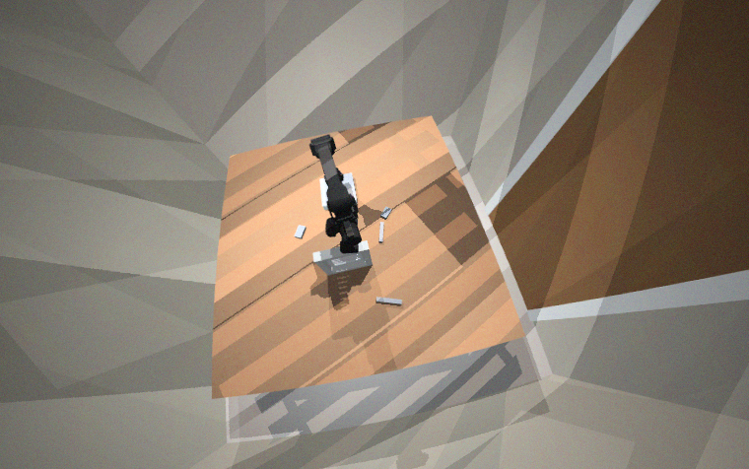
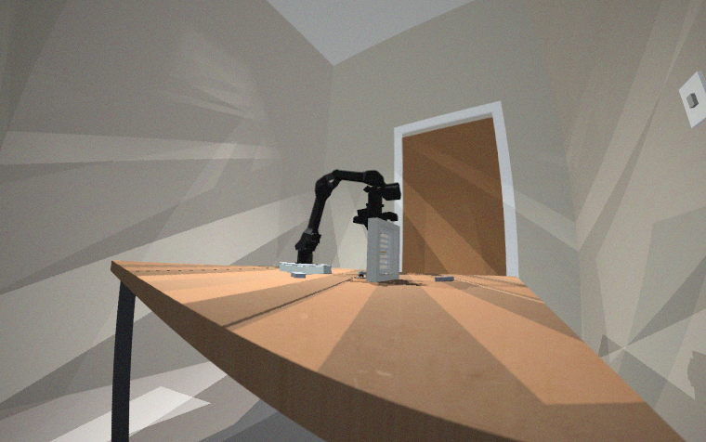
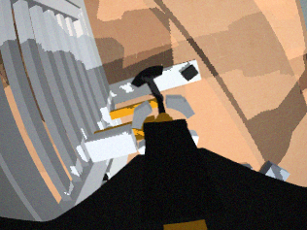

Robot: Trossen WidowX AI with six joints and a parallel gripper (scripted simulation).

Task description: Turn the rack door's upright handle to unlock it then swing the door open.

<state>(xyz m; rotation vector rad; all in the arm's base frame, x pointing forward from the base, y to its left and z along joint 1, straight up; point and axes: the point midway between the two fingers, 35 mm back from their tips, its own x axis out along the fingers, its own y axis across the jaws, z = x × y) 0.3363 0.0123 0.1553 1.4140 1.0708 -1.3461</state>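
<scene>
- Since the handle needs squeezing before turning, the fingers look mostly closed; can't tell if they've caught it
- rack (image 1: 359, 260) (image 2: 372, 254) (image 3: 15, 159) at their 10 o'clock, wrist view

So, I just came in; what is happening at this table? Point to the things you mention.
The black arm (image 1: 339, 203) (image 2: 314, 214) is reaching to the small grey rack (image 1: 353, 263) (image 2: 372, 252) on the table (image 1: 265, 342) (image 2: 270, 332). Its gripper (image 1: 350, 247) (image 2: 371, 222) (image 3: 170, 160) looks closed around the dark upright handle (image 3: 165, 135). The handle has not been let go, so the job is not finished. I cannot tell from here how far the handle is turned.
</scene>
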